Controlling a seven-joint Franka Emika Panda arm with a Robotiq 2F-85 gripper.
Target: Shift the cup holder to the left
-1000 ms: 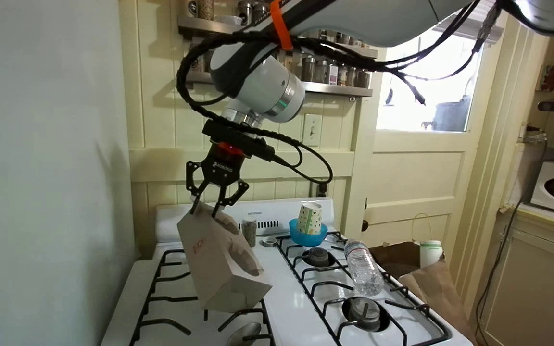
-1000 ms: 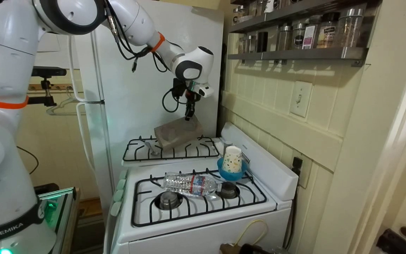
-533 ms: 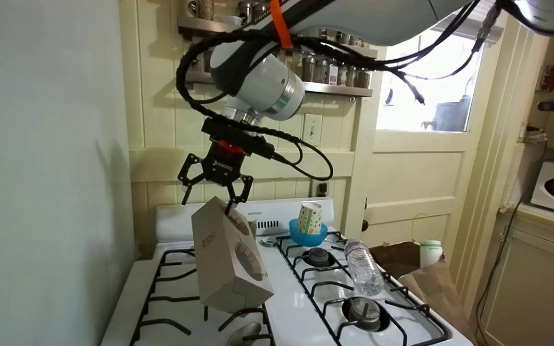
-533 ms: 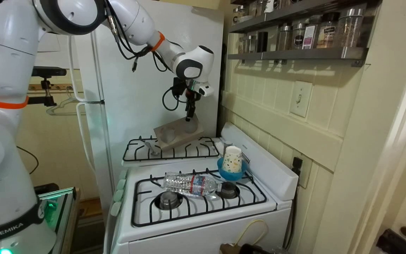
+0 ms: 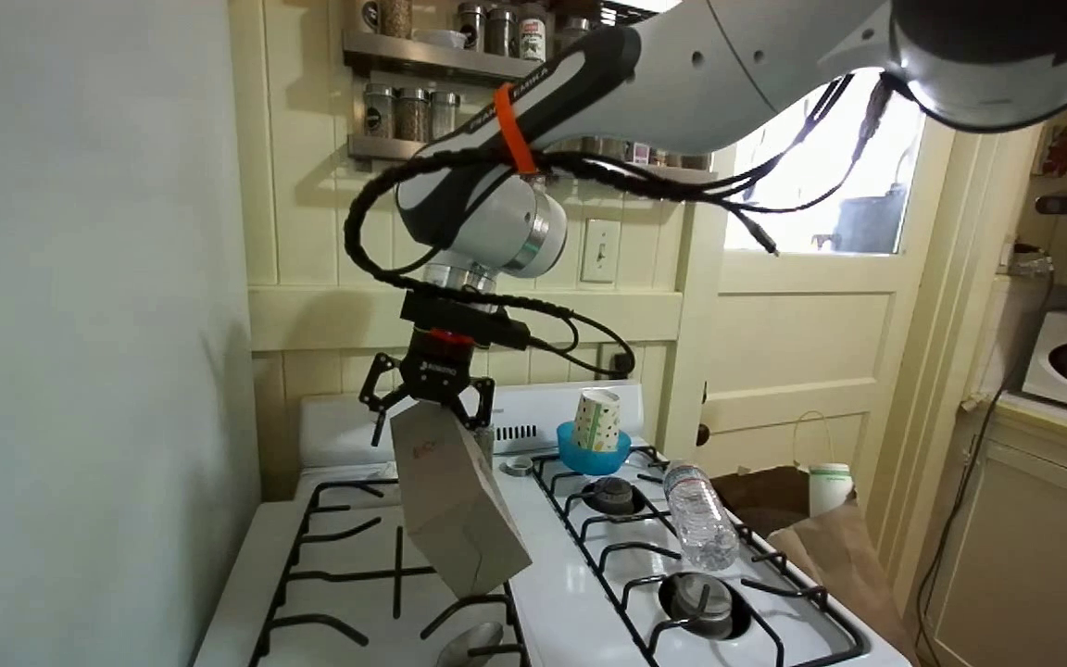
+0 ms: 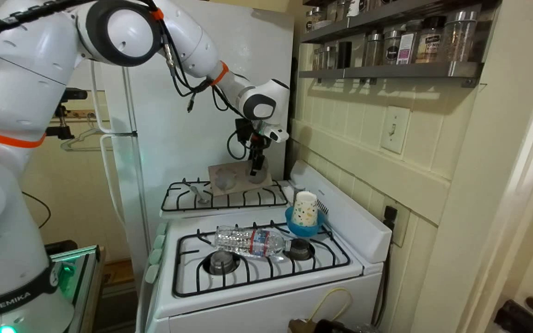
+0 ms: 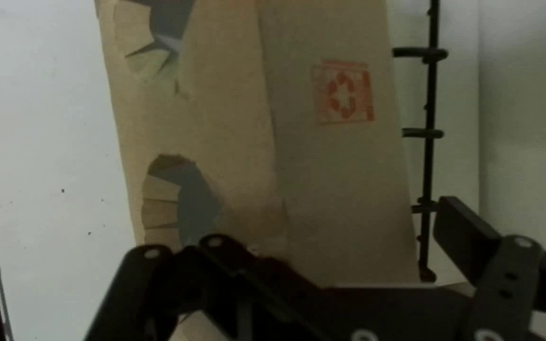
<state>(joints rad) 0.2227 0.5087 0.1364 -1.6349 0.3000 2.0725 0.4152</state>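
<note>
Black hinged fingers (image 7: 465, 234) spread wide, no grip that I can see

So the beige-grey, boxy, round-holed cardboard cup holder (image 5: 455, 505) is left of centre, lower half of the frame, in an exterior view. It's tilted: top end up by the fingers, bottom end down over the black barred metal grate (image 5: 397, 574) on the white enamel stove tabletop (image 5: 557, 547). Can't tell if it's actually resting on the bars.

Wrist view: one finger hangs just past the holder's right edge, its partner is at bottom centre by the lower hole. Whether either one touches card, no idea.

Step-wise I'd call it mid-shift, either a grab or a release, and I can't pick. Slanted like that, though, I doubt it's done. Next move probably wants a squeeze on one panel, small lift, carry toward that frame's left, lay it flat. Pinched at one end only, I'd expect it to pivot. Also mind the shiny metal spoon (image 5: 470, 641) at the bottom edge, near the holder's low end.
</note>
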